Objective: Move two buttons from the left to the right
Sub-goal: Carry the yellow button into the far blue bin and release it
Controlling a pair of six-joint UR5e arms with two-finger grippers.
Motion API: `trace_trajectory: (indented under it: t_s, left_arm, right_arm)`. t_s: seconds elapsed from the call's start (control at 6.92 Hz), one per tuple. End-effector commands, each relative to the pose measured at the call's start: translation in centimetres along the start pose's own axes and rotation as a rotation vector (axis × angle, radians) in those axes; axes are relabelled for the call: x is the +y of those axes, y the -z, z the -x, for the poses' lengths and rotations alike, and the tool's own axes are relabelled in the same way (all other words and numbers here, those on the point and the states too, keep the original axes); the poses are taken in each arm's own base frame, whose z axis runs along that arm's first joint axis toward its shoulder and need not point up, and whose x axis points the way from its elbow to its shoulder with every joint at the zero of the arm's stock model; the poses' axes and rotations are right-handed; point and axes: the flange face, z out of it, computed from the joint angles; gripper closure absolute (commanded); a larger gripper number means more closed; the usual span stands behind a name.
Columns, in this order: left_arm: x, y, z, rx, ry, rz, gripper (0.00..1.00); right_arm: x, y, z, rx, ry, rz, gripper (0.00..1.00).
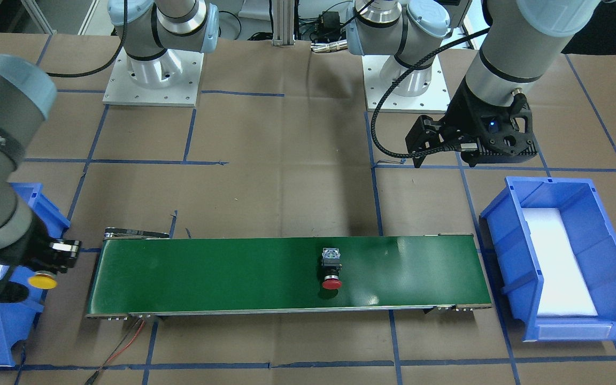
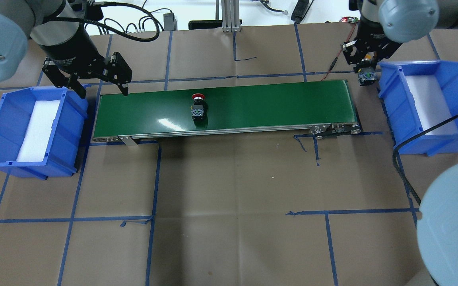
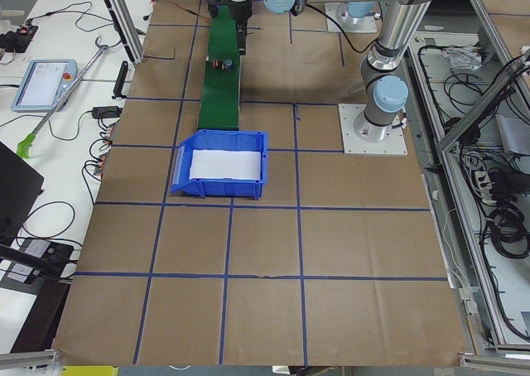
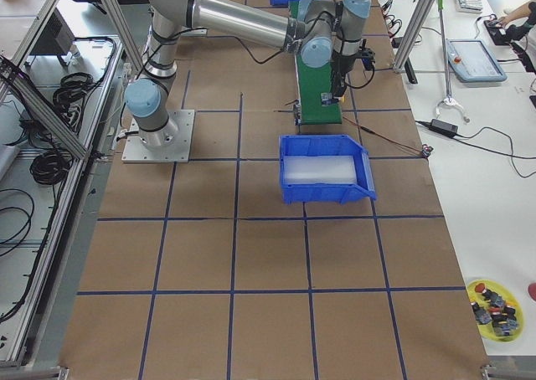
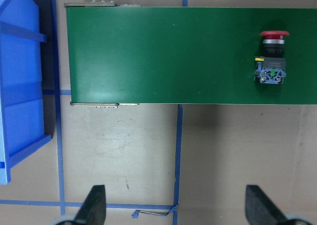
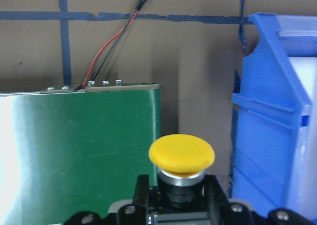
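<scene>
The jaws of the right gripper [image 2: 365, 70] are clenched on the yellow button [image 6: 181, 154], held between the green belt [image 2: 272, 105] and the blue bin [image 2: 390, 99]. The bin lies just beside the button, toward the worktop's right edge. The left gripper [image 2: 103, 92] is released. The red button [image 2: 198, 107] lies mid-belt, its long axis across the belt.

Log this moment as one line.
left gripper: open, empty | right gripper: shut on yellow button, between conveyor and right bin | red button: lying on conveyor
</scene>
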Motion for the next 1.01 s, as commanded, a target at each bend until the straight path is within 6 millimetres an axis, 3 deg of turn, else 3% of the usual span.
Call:
trace_trajectory:
  t_s: [0.0,0.14,0.43,0.72,0.87]
  left_arm:
    - [0.0,0.0,0.0,0.0,0.002,-0.001,0.0]
    - [0.0,0.0,0.0,0.0,0.003,-0.001,0.0]
    - [0.0,0.0,0.0,0.0,0.003,-0.001,0.0]
    - [0.1,0.0,0.0,0.0,0.005,-0.001,0.0]
    - [0.1,0.0,0.0,0.0,0.005,-0.001,0.0]
  right_arm:
    - [1.5,1.8,-10.1,0.009,-0.002,0.025,0.97]
    - [2.9,1.0,-13.2,0.004,-0.011,0.047,0.97]
    - [6.6,-3.1,-16.2,-0.014,-0.003,0.078,0.97]
    - [8.2,-8.3,-18.8,-0.036,0.002,0.034,0.96]
    - [8.1,-10.5,-18.9,-0.064,0.003,0.036,0.95]
